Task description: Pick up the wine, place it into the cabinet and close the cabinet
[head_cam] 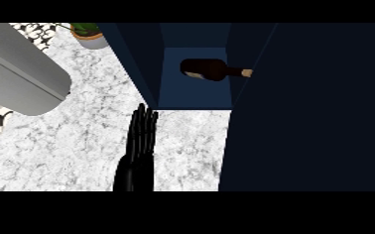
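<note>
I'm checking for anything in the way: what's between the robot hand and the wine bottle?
In the head view, only the cabinet itself: its left wall's edge and bare blue interior lie between the left robot hand and the wine bottle.

1. Cabinet opening: 1 narrow gap between the cabinet's left wall and the open door. The wine bottle lies on its side across the back, neck reaching the door's edge. The cabinet floor in front of the bottle is bare.
2. The door covers the whole right side and hides everything behind it; I see no passage there.
3. Counter: a bare strip runs between my left hand and the door, straight up to the opening. My fingertips sit just beside the left wall's near corner.
4. Left of my hand the counter lies open up to a grey rounded object and a potted plant at the far edge.
</note>
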You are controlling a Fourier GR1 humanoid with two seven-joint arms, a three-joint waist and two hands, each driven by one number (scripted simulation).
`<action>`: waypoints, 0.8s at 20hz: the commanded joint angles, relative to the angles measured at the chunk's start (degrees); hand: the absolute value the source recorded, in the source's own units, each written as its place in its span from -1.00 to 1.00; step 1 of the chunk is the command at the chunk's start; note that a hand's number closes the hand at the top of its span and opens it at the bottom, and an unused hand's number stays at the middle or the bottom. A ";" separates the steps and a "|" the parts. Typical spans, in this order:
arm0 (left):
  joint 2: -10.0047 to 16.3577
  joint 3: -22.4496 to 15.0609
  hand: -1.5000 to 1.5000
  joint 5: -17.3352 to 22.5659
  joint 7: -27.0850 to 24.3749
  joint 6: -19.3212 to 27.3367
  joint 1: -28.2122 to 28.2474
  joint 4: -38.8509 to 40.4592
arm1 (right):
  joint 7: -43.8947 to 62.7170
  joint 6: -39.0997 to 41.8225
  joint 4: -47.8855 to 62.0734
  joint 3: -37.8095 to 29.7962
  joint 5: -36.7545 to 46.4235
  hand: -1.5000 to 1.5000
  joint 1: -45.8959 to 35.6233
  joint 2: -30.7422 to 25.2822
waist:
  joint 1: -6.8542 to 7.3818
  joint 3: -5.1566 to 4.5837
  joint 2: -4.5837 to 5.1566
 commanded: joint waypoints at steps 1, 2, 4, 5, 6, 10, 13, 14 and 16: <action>5.37 0.80 -1.00 0.16 3.94 -2.78 1.29 -6.75 | 1.92 2.61 -3.82 -3.40 -10.53 1.00 2.43 -1.47 | -0.16 0.04 0.05; 6.57 -0.63 -1.00 -0.59 0.82 -3.45 5.91 -8.98 | 4.70 1.16 -3.77 1.02 -6.17 1.00 0.15 -0.38 | 0.18 -0.02 -0.02; 8.69 -0.59 -1.00 -0.50 -0.22 -5.57 8.61 -9.96 | 2.38 5.01 -4.36 -1.24 -9.64 1.00 3.74 -2.43 | -0.02 0.01 0.03; 9.49 1.51 -1.00 0.90 -2.40 -8.71 9.23 -7.85 | 0.72 5.55 -4.07 1.03 -9.27 1.00 6.34 -1.16 | -0.13 0.00 0.05; 11.96 4.05 -1.00 2.28 -0.86 -11.13 8.37 -9.34 | 3.50 4.92 -6.37 -0.07 -9.36 1.00 4.99 -1.86 | -0.22 -0.02 0.04; 15.71 2.81 -1.00 0.96 0.58 -10.96 13.22 -16.21 | 1.38 7.35 -6.81 2.84 -7.02 1.00 6.57 -2.04 | -0.15 0.00 -0.01; 18.06 6.13 -1.00 2.74 0.06 -13.07 15.13 -18.38 | 1.58 7.86 -7.37 6.11 -9.23 1.00 11.35 -0.71 | -0.26 0.01 -0.07; 20.23 7.10 -1.00 4.40 -2.76 -16.20 19.18 -18.17 | 2.91 6.75 -4.82 6.38 -9.89 1.00 8.95 0.19 | 0.31 -0.04 -0.05; 18.30 9.13 -1.00 4.93 -1.25 -16.06 15.12 -15.94 | 7.60 5.48 -6.59 9.16 -12.39 1.00 9.30 1.38 | -0.21 -0.06 0.01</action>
